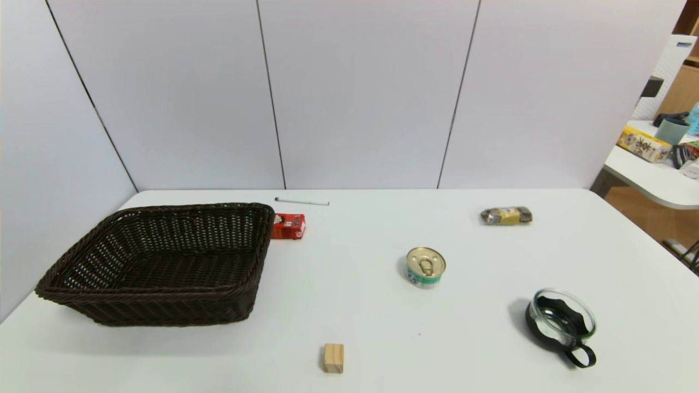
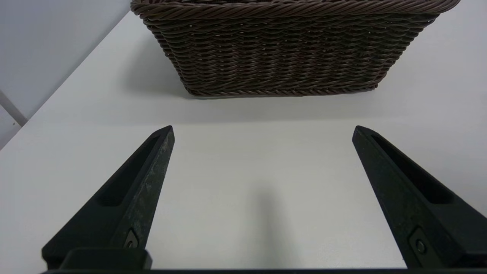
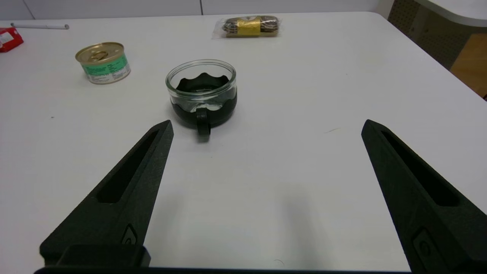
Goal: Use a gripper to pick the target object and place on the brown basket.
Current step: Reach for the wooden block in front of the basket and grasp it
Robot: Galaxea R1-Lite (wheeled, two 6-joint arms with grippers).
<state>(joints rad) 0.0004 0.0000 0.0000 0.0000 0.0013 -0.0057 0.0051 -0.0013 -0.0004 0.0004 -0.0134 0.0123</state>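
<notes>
1. Wicker first, on your left: the brown basket (image 1: pixel 158 262) sits on the white tabletop (image 1: pixel 382 305), shallow and rectangular, with nothing inside it.
2. Your left end effector (image 2: pixel 262 131) hovers low over bare tabletop with its two black fingers (image 2: pixel 148 179) spread wide apart, gripping nothing; the basket's near wall (image 2: pixel 281 57) stands just ahead of the tips.
3. Touching or almost touching the basket's far right corner you see a red packet (image 1: pixel 288 226), and beyond that a white pen (image 1: pixel 301 201) near the wall.
4. The target object (image 1: pixel 333 358), a small tan wooden cube, rests on the tabletop, right of the basket and apart from it, with no end effector on it.
5. Farther back and to the right stands a gold-lidded can (image 1: pixel 425 267) with a green label.
6. Beyond that lies a clear-wrapped snack (image 1: pixel 506 215) with a yellow band.
7. A glass cup (image 1: pixel 562 325) in a black holder stands near the right side.
8. Your right end effector (image 3: pixel 266 125) is also spread wide and holds nothing; the cup (image 3: pixel 201 93) sits ahead of it, nearer one finger (image 3: pixel 133 182).
</notes>
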